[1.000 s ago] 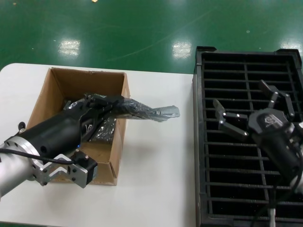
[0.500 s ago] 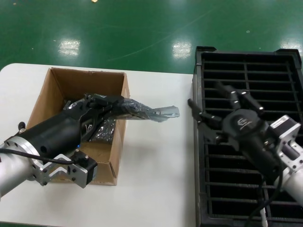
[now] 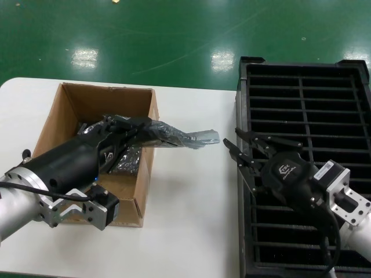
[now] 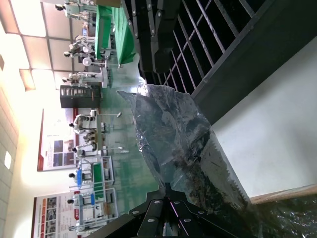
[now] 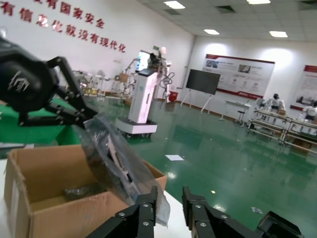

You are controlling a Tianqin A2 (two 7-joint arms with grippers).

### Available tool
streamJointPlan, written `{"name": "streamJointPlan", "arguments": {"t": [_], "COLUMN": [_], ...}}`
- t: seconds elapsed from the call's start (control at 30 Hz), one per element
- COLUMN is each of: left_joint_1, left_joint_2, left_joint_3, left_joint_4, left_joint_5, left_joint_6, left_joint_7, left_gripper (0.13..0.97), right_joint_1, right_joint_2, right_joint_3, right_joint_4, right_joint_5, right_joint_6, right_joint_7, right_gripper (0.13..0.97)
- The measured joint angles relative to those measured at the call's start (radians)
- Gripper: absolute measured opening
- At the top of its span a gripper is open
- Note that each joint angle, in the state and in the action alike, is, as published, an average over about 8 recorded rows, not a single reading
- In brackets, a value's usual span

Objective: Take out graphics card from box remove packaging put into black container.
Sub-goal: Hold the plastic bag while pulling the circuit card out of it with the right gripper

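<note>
My left gripper (image 3: 132, 125) is shut on the packaging (image 3: 174, 135), a crinkly grey-blue bag. It holds the bag tilted up out of the brown box (image 3: 93, 98), and the bag's free end reaches past the box's right wall. The graphics card shows only as a dark shape inside the bag. In the left wrist view the shut gripper (image 4: 168, 186) pinches the bag (image 4: 183, 144). My right gripper (image 3: 236, 152) is open at the left rim of the black container (image 3: 301, 116), a short way right of the bag's end. In the right wrist view the bag's end (image 5: 124, 173) hangs beside the open gripper (image 5: 169, 196).
More grey bagged items (image 3: 127, 159) lie in the box. The white table (image 3: 191, 197) lies between the box and the crate. The crate's slats also show in the left wrist view (image 4: 208, 29). The box shows in the right wrist view (image 5: 44, 198).
My right gripper has swung left from over the crate's middle to its left rim, close to the bag's free end. The left gripper and bag have not moved.
</note>
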Motion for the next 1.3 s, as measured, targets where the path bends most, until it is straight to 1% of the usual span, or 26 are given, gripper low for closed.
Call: {"name": "streamJointPlan", "arguments": {"t": [0.27, 0.4, 0.67, 1.07, 1.3], "left_joint_1": [0.000, 0.000, 0.000, 0.000, 0.000], "left_joint_2": [0.000, 0.000, 0.000, 0.000, 0.000], "left_joint_3": [0.000, 0.000, 0.000, 0.000, 0.000], "left_joint_4": [0.000, 0.000, 0.000, 0.000, 0.000], "left_joint_5": [0.000, 0.000, 0.000, 0.000, 0.000], "left_joint_6": [0.000, 0.000, 0.000, 0.000, 0.000], "left_joint_7": [0.000, 0.000, 0.000, 0.000, 0.000], "left_gripper": [0.140, 0.140, 0.140, 0.140, 0.140], "right_joint_1": [0.046, 0.091, 0.177, 0.276, 0.334], "right_joint_2": [0.024, 0.032, 0.033, 0.010, 0.002], "right_joint_3": [-0.028, -0.050, -0.082, -0.113, -0.124], "right_joint_4": [-0.035, -0.065, -0.123, -0.213, -0.280], "right_joint_5": [-0.013, -0.024, -0.042, -0.038, -0.035], "right_joint_6": [-0.059, -0.093, -0.145, -0.219, -0.270], "right_joint_7": [-0.044, -0.055, -0.074, -0.080, -0.104], "right_gripper": [0.194, 0.194, 0.138, 0.135, 0.134]}}
